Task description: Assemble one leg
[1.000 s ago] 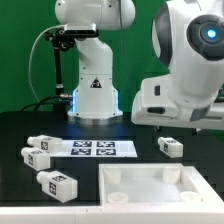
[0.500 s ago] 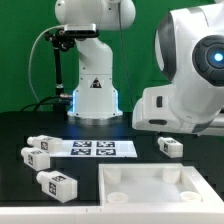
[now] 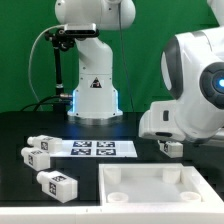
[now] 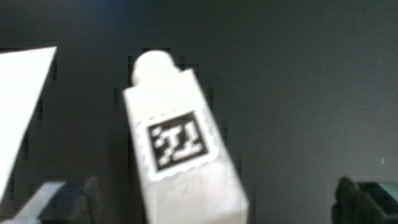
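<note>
The white arm (image 3: 182, 115) is bulking large at the exterior view's right, bending low, a blue light (image 3: 215, 82) glowing on its joint. The gripper (image 4: 214, 200) is holding its two dark fingers (image 4: 54, 202) spread wide, one on each side.

Warning triangle (image 3: 92, 85) on robot base (image 3: 93, 103)

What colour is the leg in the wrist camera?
White leg with a black-and-white tag, wrist view best.

Black table (image 3: 18, 128) bears legs (image 3: 54, 184), marker board (image 3: 96, 148) — and rimmed panel (image 3: 160, 192).
</note>
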`<state>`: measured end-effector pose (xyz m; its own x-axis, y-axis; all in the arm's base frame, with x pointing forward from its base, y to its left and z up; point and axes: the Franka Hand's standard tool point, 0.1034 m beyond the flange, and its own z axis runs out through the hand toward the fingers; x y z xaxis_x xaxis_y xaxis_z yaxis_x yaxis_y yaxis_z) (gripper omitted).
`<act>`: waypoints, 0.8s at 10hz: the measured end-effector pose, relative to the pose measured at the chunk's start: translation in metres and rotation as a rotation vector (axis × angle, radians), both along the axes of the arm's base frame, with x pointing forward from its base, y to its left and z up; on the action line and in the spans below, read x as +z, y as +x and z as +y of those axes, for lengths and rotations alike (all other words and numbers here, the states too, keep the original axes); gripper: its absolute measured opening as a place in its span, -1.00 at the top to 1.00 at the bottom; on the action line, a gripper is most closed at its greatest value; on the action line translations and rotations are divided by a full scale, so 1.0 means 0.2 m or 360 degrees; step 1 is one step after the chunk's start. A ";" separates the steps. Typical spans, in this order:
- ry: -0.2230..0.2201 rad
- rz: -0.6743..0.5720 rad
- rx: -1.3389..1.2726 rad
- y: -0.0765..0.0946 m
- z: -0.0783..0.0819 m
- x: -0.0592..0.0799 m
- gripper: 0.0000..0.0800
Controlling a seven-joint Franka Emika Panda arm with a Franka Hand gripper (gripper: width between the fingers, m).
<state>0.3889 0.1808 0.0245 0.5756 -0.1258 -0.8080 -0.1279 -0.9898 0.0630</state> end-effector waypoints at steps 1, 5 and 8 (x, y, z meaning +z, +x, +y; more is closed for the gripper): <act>0.0000 -0.0002 -0.0002 0.00 0.00 0.00 -0.62; 0.0012 0.0004 -0.0030 0.01 -0.07 -0.03 -0.62; -0.0001 0.0035 -0.0043 -0.04 -0.10 -0.08 -0.62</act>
